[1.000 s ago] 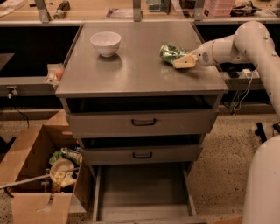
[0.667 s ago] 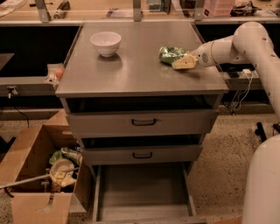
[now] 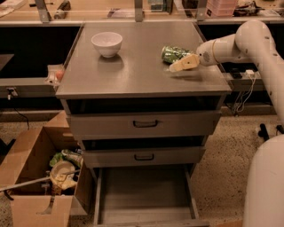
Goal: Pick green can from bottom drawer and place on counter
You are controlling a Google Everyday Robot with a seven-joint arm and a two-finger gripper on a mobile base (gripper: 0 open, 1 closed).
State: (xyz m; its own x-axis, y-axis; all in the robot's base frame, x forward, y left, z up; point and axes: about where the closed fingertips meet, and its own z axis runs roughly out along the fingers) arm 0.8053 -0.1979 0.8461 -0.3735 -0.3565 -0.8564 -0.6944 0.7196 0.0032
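The green can [image 3: 172,52] lies on its side on the grey counter [image 3: 133,66], at the right side. My gripper [image 3: 175,62] reaches in from the right and is right at the can, touching or nearly touching its near side. The white arm runs off to the right edge. The bottom drawer [image 3: 144,195] stands pulled out at the foot of the cabinet, and its bare floor holds nothing.
A white bowl [image 3: 107,43] stands at the counter's back left. Two shut drawer fronts with black handles [image 3: 145,123] sit below the counter. An open cardboard box of clutter [image 3: 40,177] stands on the floor at left. A tan workbench [image 3: 133,13] runs behind.
The gripper's near tip has shifted slightly toward the counter's front, and the can has stayed in about the same spot on the counter.
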